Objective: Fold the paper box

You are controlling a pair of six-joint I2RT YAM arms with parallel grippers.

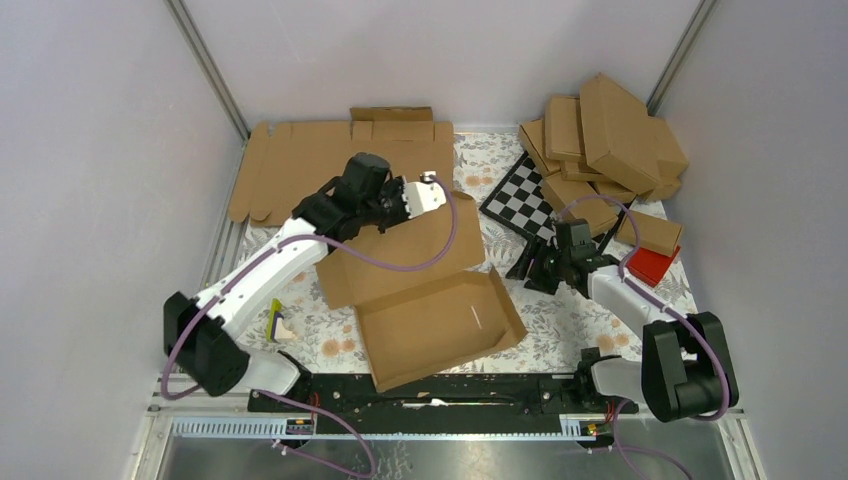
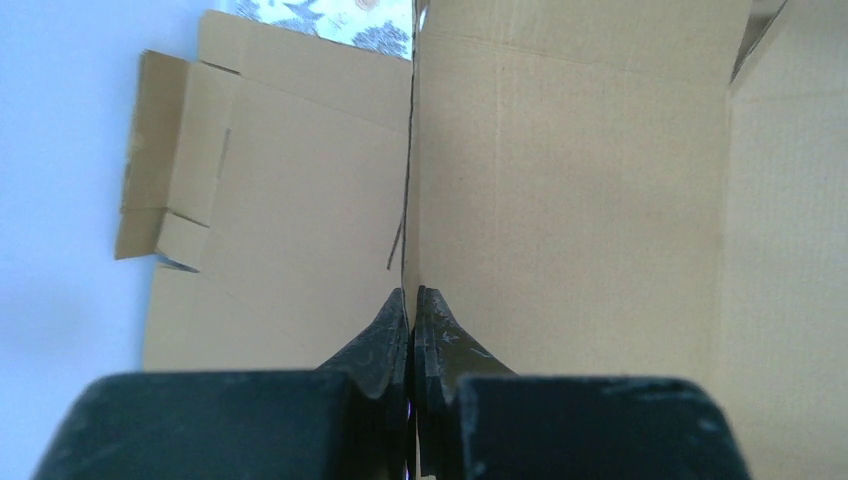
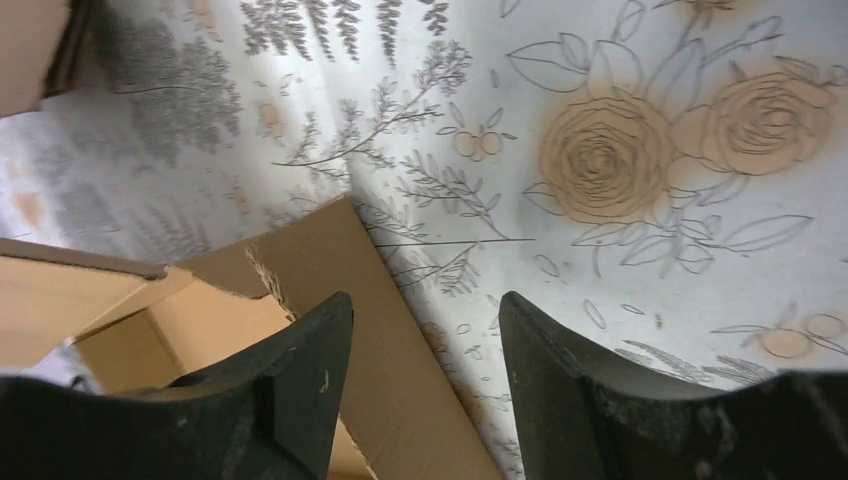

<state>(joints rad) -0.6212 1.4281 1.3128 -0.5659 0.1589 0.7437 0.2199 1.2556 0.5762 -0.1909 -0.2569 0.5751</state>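
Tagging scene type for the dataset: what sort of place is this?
Probably a lab robot cell: plain walls with metal corner posts, two arms bolted at the table edge, a pile of cardboard boxes.

Overhead rear view, two close wrist views, paper box common to all.

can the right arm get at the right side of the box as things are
Probably yes: the right gripper is open right beside the box at its right corner, with only patterned tablecloth between them. The left gripper pinches the box's far edge, clear of that side.
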